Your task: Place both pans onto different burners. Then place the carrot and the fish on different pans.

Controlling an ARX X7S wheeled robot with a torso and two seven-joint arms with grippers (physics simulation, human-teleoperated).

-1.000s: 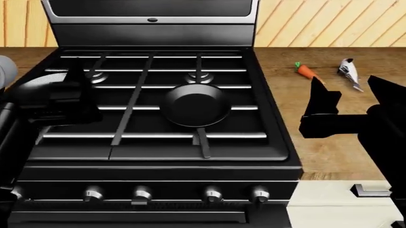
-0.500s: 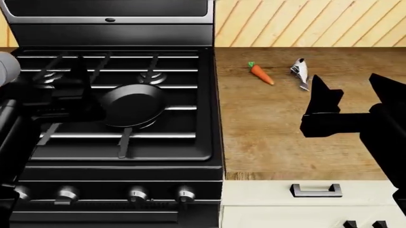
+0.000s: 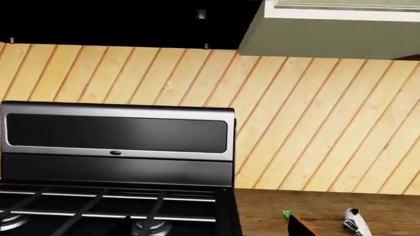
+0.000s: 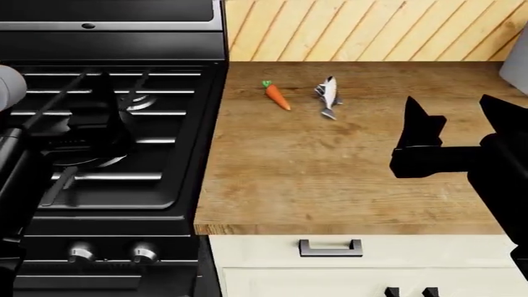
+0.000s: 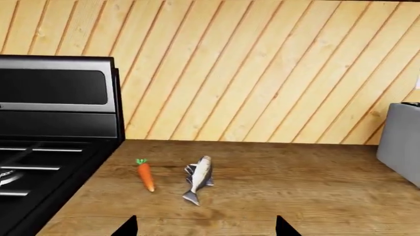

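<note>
Head view: right gripper [image 4: 452,127] hovers over the wood surface [image 4: 347,179], arm coming in from the view's right edge. Fingers [image 4: 419,127] point away from the robot, spread wide, nothing between them. Left arm is a dark mass over the stove [image 4: 123,192]; left gripper [image 4: 99,114] sits above the grates and hides most of a pan [image 4: 91,162], of which only a rim arc and a handle stub show, on the near burner by the stove's right edge. Can't tell from this view if the left fingers are open or closed, or whether they hold anything. Second pan can't be made out. Carrot [image 4: 276,95] and fish [image 4: 328,96] lie side by side near the back of the surface, close but apart, carrot nearer the stove, both well ahead of the right gripper. A burner [image 4: 142,98] shows behind the left gripper.

Left wrist view: two dark left fingertips at the bottom edge, wide apart. Shows stove back panel, plank wall [image 3: 315,123], a cabinet above, two rear burners, plus carrot and fish cut off at the edge. No pan here.

Right wrist view: two dark fingertips [image 5: 126,228] at the frame edge, wide apart, empty. Carrot and fish lie beyond them, between the tips' lines. A grey box [image 5: 400,142] stands at the far end, barely seen from the head.

No readable writing or brand anywhere.
</note>
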